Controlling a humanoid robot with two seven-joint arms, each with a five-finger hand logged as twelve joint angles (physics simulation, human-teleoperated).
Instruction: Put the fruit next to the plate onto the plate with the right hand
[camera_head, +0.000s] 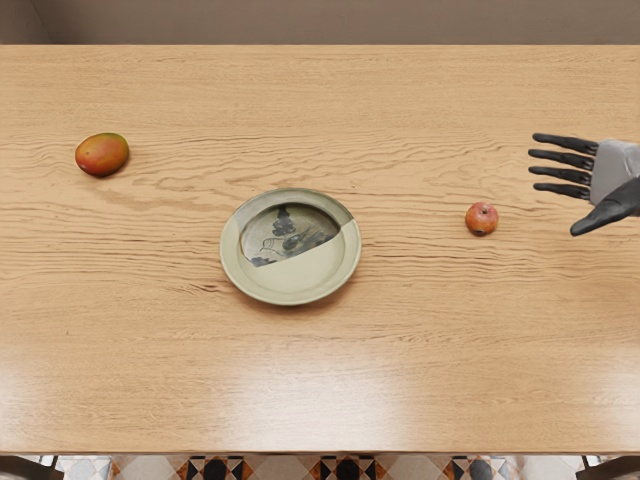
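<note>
Wooden worktop (320, 380): black right hand (598, 182) right of plate, wrist cut off, fingers spread, empty. Small round red fruit (481, 218) sits right of round olive ceramic plate (290, 293), apart.

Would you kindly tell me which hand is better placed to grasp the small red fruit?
Right: the right hand, open, is just right of the red fruit, with nothing between them; the left hand is out of view.

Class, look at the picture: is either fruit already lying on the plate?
No: the small red fruit lies on the table right of the plate, and the mango lies on the table far left of it.
</note>
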